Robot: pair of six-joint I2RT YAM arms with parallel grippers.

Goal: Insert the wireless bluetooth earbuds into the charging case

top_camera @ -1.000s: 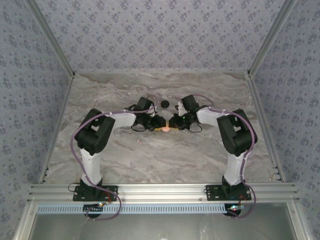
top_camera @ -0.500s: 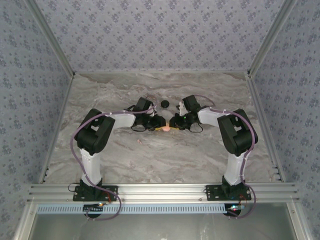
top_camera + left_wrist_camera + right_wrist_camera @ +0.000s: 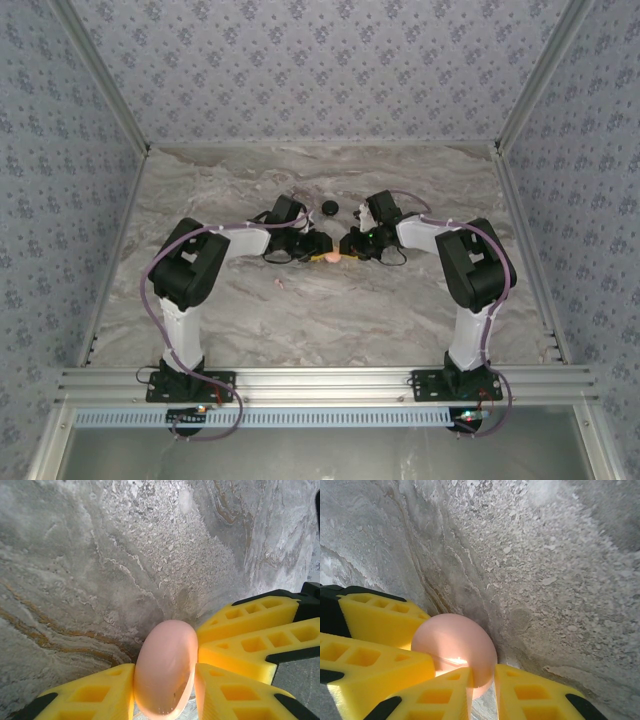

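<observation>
Two robot arms meet over the middle of a grey marbled surface [image 3: 420, 310], both gripping a pink charging case [image 3: 331, 257] held low. Whether the case touches the surface cannot be told.

The left fingers [image 3: 90, 695] are clamped across the case's [image 3: 165, 665] rounded body, one yellow finger on either side. The right fingers [image 3: 535, 692] come in from the opposite side. They are drawn close together and pinch the near edge of the case [image 3: 452, 642] in the narrow gap between them.

From the left wrist, the right fingers [image 3: 250, 630] lie against the case's right flank. From the right wrist, the left fingers [image 3: 375, 662] sit at its left. The case is smooth and glossy, with a bright glint beside the right fingers. Whether its lid is open cannot be told.

A tiny pale pink earbud [image 3: 279, 283] lies on the surface, nearer the arm bases and apart from the case on its left. It is too small for detail. Beyond the fingers, a small black round thing [image 3: 329, 208] rests on the surface. Patterned blue-grey walls [image 3: 320, 70] enclose the surface on three sides.
</observation>
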